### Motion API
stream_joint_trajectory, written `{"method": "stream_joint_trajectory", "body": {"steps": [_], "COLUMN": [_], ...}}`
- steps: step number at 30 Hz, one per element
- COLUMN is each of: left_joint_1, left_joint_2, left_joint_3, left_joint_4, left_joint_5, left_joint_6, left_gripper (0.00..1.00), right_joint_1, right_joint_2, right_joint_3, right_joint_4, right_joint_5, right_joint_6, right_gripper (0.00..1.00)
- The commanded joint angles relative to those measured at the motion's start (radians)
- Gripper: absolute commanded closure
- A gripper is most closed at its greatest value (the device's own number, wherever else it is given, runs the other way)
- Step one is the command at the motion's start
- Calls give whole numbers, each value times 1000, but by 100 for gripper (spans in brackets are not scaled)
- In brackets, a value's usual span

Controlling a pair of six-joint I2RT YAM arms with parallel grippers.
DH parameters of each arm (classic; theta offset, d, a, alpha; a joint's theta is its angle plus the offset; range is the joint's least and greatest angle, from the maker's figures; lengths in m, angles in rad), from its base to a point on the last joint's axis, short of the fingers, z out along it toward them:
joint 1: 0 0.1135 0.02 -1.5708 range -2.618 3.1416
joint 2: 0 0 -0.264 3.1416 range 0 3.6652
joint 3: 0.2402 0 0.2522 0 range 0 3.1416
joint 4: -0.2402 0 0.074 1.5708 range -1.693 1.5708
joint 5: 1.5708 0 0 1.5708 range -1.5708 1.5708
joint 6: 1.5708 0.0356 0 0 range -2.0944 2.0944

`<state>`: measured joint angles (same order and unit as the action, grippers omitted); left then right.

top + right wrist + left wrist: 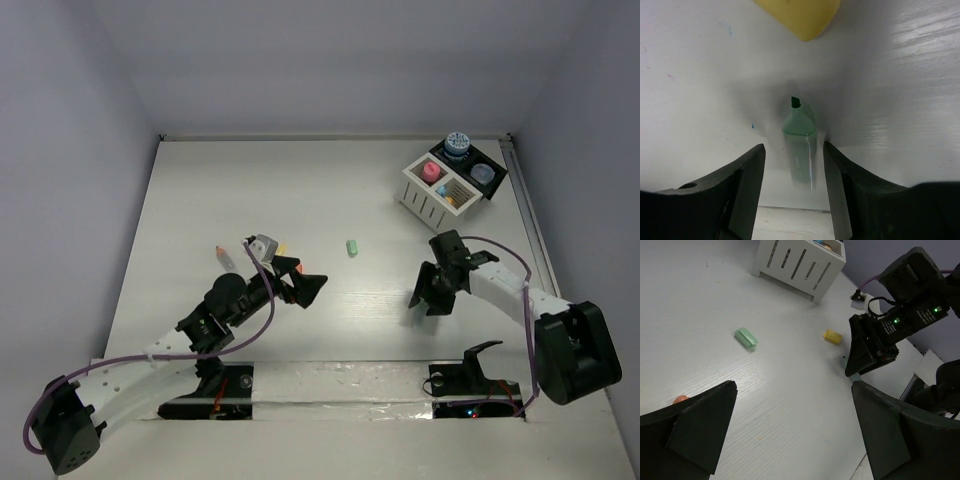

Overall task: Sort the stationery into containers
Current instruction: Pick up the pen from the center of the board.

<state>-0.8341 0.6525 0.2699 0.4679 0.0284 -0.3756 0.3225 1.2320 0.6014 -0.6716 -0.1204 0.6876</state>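
My right gripper (794,150) is open and low on the table. Its jaws stand either side of a pale-green uncapped marker (801,145), with gaps on both sides. A yellow stick (800,15) lies just beyond it and shows in the left wrist view (832,336). My left gripper (300,278) is open and empty above the table's middle left. A green stick (352,247) lies between the arms. The white slatted box (425,205) with its black tray section (497,185) stands at the back right. It holds a pink-capped bottle (432,172) and a blue-patterned pot (458,147).
An orange stick (222,255) and small yellow and orange pieces (283,247) lie just behind my left gripper. The right gripper (872,347) shows as a dark block in the left wrist view. Walls close in the table at the back and sides.
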Motion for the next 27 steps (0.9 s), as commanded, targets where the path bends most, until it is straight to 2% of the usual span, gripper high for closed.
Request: {"method": "stream_joint_trajectory", "body": {"steps": [1,3,9,13,15,19,27], "left_joint_1": [0,0,0,0,0,0,0], "left_joint_2": [-10,-7,12,38,52,119,288], "left_joint_3": [14,14,14,14,14,22,34], "left_joint_4": [54,58,71,83,101,135,268], "left_joint_5": [16,22,36,62,80,151,321], "left_joint_6": [-6,-8,-17,-23,-29,-42,-91], "left_gripper": [1,1,1,1,1,1,3], "right_joint_1": [15,15,15,36,49,99,207], "right_joint_2": [29,56,136,196,205,199,165], "right_joint_3": [31,31,77,115,126,150,159], "right_joint_4": [-2,-6,-3,-8,-8,10,154], "right_joint_5": [1,-15,-33,-39,-44,-30,-15], "right_joint_6": [-14,-14,-31,-56,-56,-57,-30], "right_gripper": [45,52,63,75,84,90,91]}}
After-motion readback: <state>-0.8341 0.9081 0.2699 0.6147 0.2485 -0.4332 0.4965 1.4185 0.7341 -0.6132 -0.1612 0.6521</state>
